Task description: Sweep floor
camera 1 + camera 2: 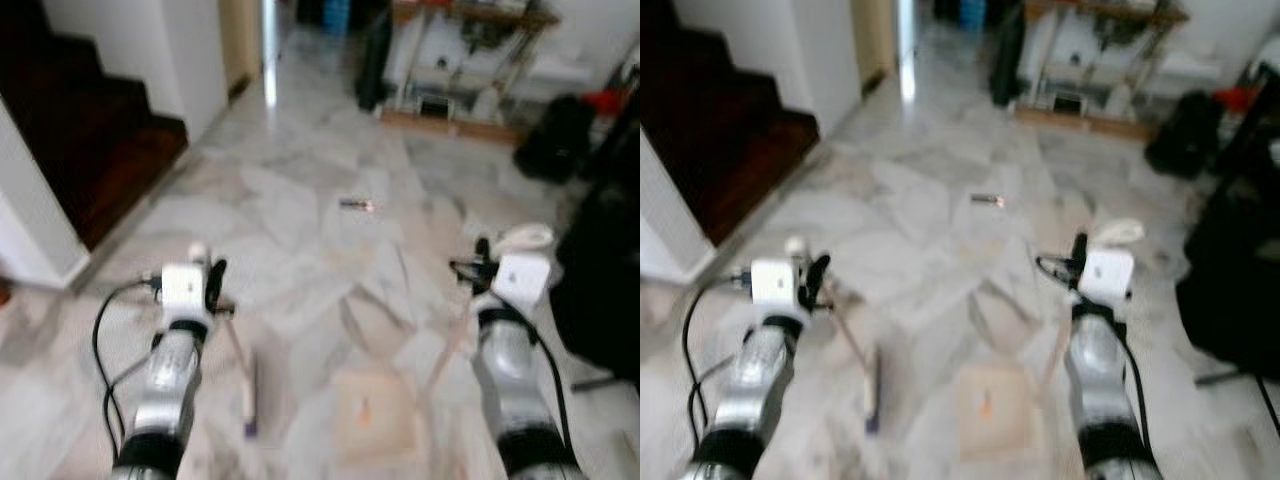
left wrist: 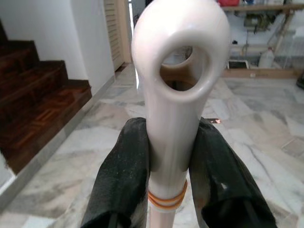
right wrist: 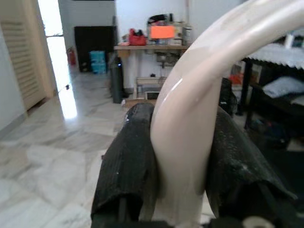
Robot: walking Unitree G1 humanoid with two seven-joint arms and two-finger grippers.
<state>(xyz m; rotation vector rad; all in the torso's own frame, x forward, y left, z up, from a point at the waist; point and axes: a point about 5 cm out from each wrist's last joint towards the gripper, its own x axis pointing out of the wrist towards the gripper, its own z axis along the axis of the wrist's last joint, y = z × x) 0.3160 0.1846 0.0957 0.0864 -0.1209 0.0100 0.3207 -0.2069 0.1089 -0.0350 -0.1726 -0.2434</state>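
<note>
Marble floor (image 1: 300, 210) runs ahead toward a cluttered shelf at one o'clock, dark stairs at ten o'clock. Left tool (image 2: 168, 156) is clamped on the broom handle (image 2: 171, 95) just under its hanging loop; the stick slants down to the floor at six o'clock. Right tool (image 3: 183, 156) is clamped on the curved dustpan handle (image 3: 190, 118), with the pan (image 1: 372, 415) resting on the floor between the arms. Both look light, stiff and glossy plastic, likely slippery, so a lower grip would steady them. A small bit of litter (image 1: 355, 204) lies at twelve o'clock.
</note>
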